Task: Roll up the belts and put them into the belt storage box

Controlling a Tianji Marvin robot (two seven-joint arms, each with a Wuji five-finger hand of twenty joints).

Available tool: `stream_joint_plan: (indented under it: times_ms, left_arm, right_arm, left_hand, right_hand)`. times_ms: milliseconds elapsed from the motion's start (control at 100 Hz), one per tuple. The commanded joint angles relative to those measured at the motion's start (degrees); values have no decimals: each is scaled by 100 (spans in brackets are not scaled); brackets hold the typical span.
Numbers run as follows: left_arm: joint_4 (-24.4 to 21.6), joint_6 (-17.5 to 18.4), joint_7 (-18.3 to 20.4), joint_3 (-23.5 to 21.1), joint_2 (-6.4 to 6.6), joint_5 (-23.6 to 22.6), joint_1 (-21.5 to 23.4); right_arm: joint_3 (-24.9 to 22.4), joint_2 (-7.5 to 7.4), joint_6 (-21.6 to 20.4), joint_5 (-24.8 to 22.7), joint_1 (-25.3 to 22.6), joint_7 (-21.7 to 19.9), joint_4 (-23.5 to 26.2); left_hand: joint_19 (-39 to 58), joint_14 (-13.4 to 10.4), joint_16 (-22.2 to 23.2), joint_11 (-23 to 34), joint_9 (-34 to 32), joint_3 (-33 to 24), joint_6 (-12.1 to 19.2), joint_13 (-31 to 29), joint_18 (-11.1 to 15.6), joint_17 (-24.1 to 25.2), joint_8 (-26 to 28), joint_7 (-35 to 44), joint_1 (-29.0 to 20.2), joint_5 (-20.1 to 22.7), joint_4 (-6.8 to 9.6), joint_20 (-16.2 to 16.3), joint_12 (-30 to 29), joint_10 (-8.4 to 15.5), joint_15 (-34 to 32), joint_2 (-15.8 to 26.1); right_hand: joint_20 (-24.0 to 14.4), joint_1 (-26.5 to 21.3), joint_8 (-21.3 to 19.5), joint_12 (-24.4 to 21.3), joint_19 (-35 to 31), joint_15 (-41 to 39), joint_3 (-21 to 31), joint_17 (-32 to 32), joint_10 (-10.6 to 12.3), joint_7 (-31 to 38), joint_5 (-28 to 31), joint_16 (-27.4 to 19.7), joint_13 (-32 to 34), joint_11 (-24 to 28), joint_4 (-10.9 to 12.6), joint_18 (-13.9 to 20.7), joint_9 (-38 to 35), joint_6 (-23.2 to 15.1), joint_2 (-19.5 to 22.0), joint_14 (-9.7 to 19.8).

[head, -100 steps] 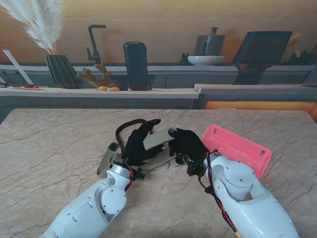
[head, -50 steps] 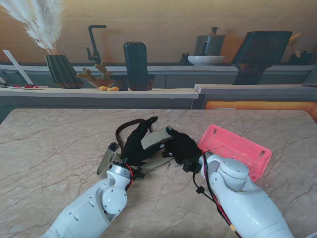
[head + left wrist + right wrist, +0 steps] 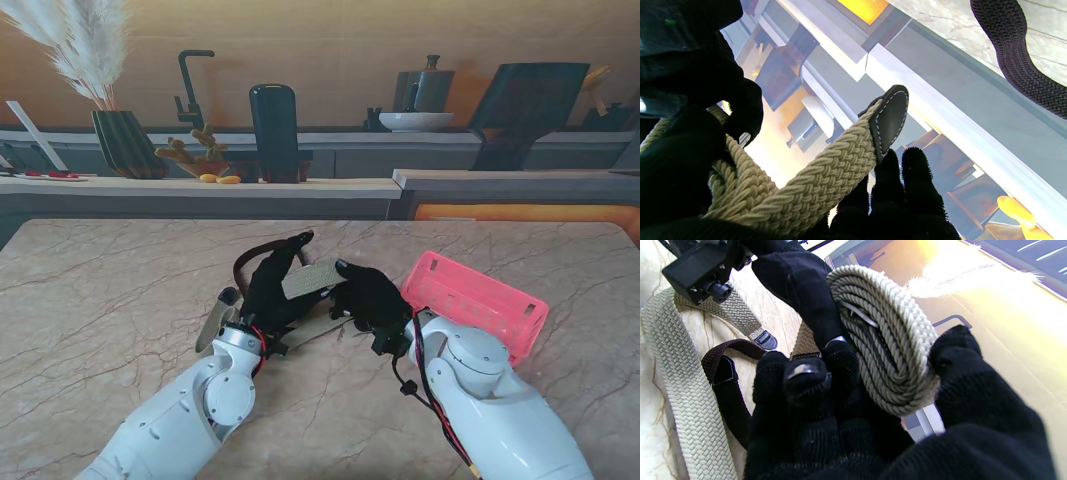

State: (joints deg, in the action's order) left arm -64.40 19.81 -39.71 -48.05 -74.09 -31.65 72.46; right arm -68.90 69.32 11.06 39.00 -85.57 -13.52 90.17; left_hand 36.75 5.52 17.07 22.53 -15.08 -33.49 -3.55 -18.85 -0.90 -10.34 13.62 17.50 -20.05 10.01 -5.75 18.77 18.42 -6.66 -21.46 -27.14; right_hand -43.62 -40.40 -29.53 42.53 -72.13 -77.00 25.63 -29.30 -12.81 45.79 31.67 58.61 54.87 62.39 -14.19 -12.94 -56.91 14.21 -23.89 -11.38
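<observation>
Both arms rise from the near corners and meet just short of worktop (image 3: 120, 270) centre.

Left robot hand (image 3: 270, 290): fingers and thumb spread part open, the beige braided belt (image 3: 312, 277) between them; in its wrist view the belt's dark leather tip (image 3: 888, 121) juts free past the fingertips (image 3: 913, 173). Since a second ago this robot hand has drawn slightly left and nearer the right one; its raised fingertip has shifted a little toward 11 o'clock.

Right robot hand (image 3: 370, 300): fingers and thumb clamped on the rolled coil (image 3: 887, 350) of the same belt, several turns thick. It sits a touch nearer the middle than a second ago, and its forearm has swung in from the right edge.

The beige strap between the two robot hands now shows shorter than in the earliest frame; it has barely changed over the last half second.

Loose belt on the worktop at 9 o'clock of the robot hands: a beige tail (image 3: 215, 320), unchanged. A dark brown belt (image 3: 255, 255) loops at 11 o'clock, just beyond the left robot hand, also unmoved.

Pink belt storage box (image 3: 480, 300): at 3 o'clock of the right robot hand, close beside it, same spot as before. Contents cannot be made out.
</observation>
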Motion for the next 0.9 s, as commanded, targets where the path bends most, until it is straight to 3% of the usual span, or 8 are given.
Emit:
stream_joint_plan:
  times_ms: [0,330,500,600,720,890]
  left_arm:
    - [-3,-42,22,2,-36,12,13]
    - [16,7,57,47,-52,52,-5]
    - [-37,107,83,78,-59,67,15]
    - [-97,170,96,63,-66,108,54]
    - [-165,251,52,40,-65,78,96]
    - [-230,345,-64,8,-62,-11,140]
  right_arm:
    - [20,31,-37,12,-41,-20,128]
    - [13,49,-39,-4,-69,132,202]
    - [129,108,223,147,76,151,28]
    - [216,164,436,206,210,223,-133]
    - [330,256,712,336,382,381,-327]
    - [544,324,973,433,643,266,-654]
  left_hand:
    - [-24,-22,-42,-126,178,-117,85,123,148,75,-7,-192,-36,-117,-94,-11,-151,61,48,217]
    - [0,-13,-16,-128,147,-75,216,97,131,83,74,-101,19,-114,-97,7,-155,155,44,243]
    - [63,-85,7,-88,91,-165,325,53,222,47,88,-60,-72,-108,-99,37,-136,286,16,586]
    - [94,-144,9,-53,67,-72,386,21,284,27,91,5,-234,-114,-189,49,-114,372,-9,860]
    - [126,-200,11,-18,18,-93,421,-18,345,-18,88,45,-302,-99,-198,61,-97,455,-40,949]
    - [164,-225,21,35,-3,-158,387,-5,387,-19,83,122,-379,-88,-207,77,-66,504,-87,987]
  right_hand:
    - [-187,-910,-262,77,-273,-214,1033,-40,-184,1251,811,82,104,149,416,271,-9,-2138,851,369]
    - [-181,-905,-258,75,-248,-181,1013,-68,-146,1246,796,72,115,132,425,298,-27,-2152,864,406]
    - [-179,-908,-251,77,-243,-176,1009,-73,-155,1248,793,70,127,134,434,298,-26,-2140,857,411]
    - [-184,-895,-218,88,-258,-206,1003,-104,-157,1232,801,79,163,168,454,297,-57,-2133,839,417]
    - [-204,-888,-130,100,-310,-272,1026,-115,-185,1201,845,95,200,217,494,283,-103,-2083,786,388]
    - [-216,-878,-53,101,-355,-312,1072,-89,-223,1187,862,96,195,243,504,267,-106,-2031,762,345]
